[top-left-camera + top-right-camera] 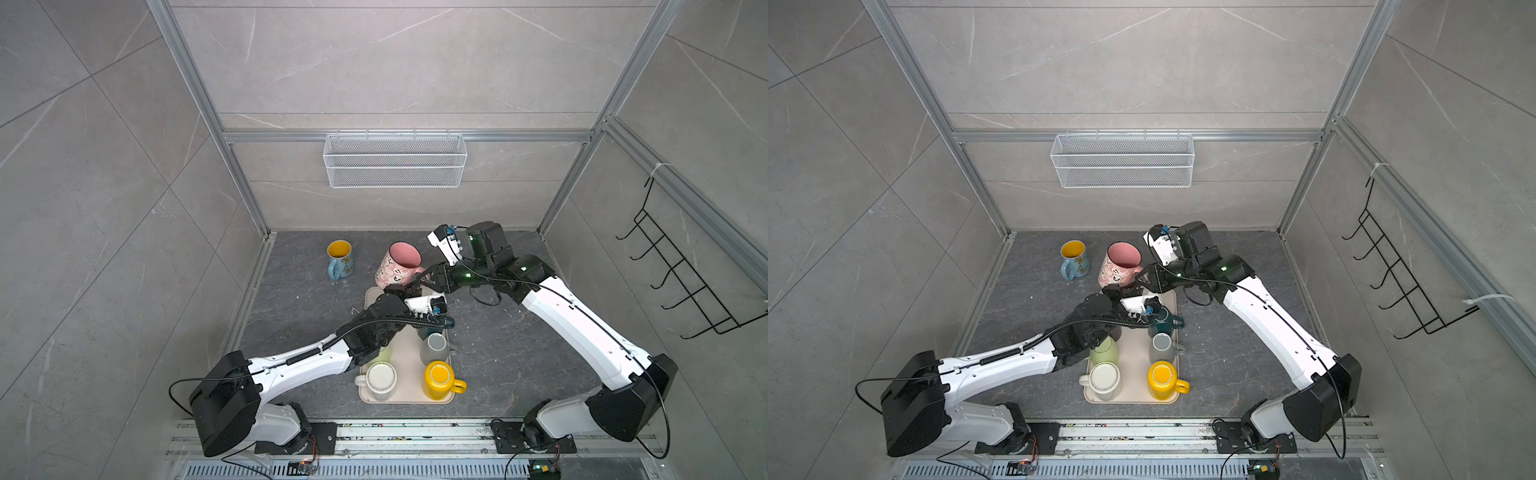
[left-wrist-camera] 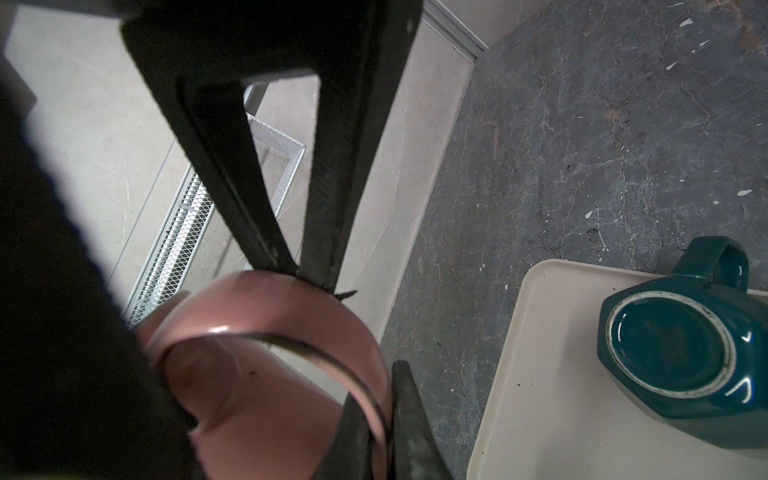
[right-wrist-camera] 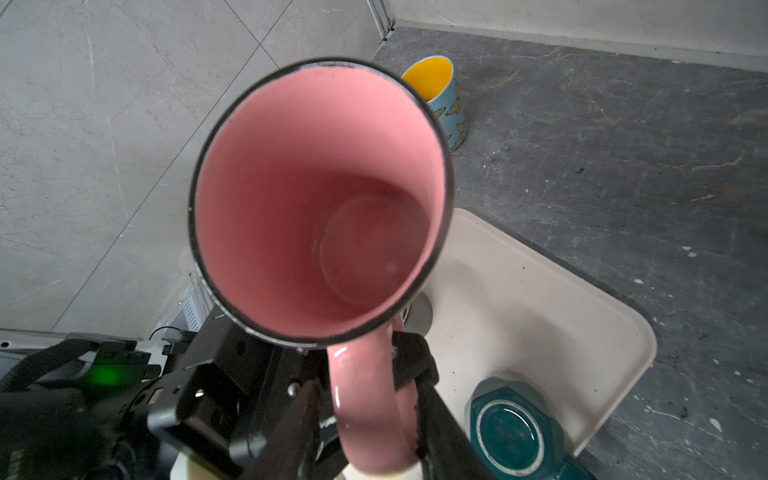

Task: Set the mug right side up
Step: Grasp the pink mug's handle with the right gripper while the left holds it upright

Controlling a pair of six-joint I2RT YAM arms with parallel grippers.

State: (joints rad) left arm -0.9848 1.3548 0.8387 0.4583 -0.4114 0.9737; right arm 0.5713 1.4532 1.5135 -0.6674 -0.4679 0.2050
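Both clamped: left gripper (image 1: 397, 287), right gripper (image 1: 422, 277)

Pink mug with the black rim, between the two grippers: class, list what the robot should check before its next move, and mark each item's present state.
Grip of the left gripper on the pink ceramic mug with black rim: ok, shut on its wall.
Fingers of the right gripper either side of the pink handle: ok.
Right grip firm enough for the left to release: cannot tell.
Mug upright: not ok, opening up but tilted.
Bare dark stone table to set it on: ok.
Clear of the blue mug with yellow inside: ok.
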